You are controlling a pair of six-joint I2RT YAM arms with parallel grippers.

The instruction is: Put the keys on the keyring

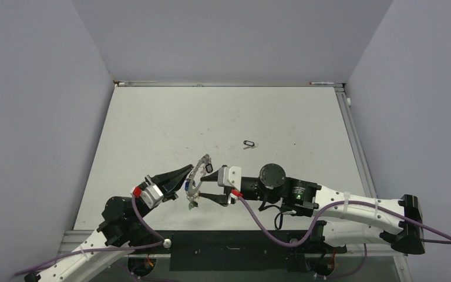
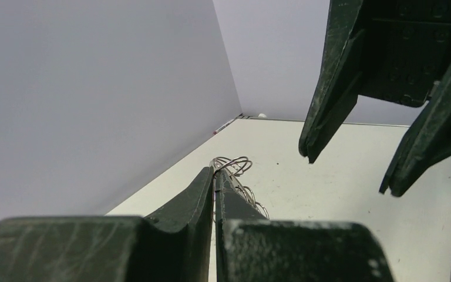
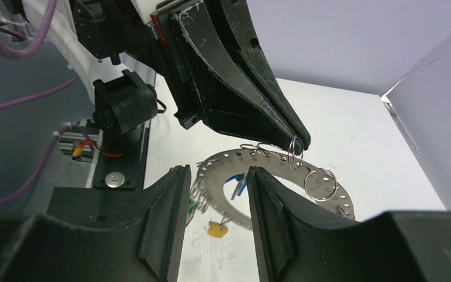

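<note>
A plain lilac-grey left wall (image 1: 29, 117) rises beside the white table (image 1: 170, 117), which is matt and faintly speckled with small marks. The same pale colour covers the back wall (image 1: 229, 35).

The left arm (image 1: 117, 220) reaches in from the near left corner. The left gripper (image 1: 187, 171) is pinched tight on the rim of the keyring (image 1: 197, 176), holding it up off the table, tilted on edge. From the right wrist, the keyring (image 3: 270, 176) shows as a flat grey band with small holes along its rim and thin wire loops hooked through some of them. Several keys (image 3: 239, 183) hang from it: a blue one in the central hole, a green and a yellow one lower down.

Just right of the keyring, the right gripper (image 1: 209, 184) faces it with jaws partly apart, one finger high and one low. Whether they touch the keyring is unclear.

Farther back and to the right, a black key (image 1: 248, 144) lies alone on the table, well apart from both grippers. The right arm (image 1: 329, 200) stretches across the near edge, trailing a purple cable (image 1: 293, 232). The right wall (image 1: 423, 106) closes the room.
</note>
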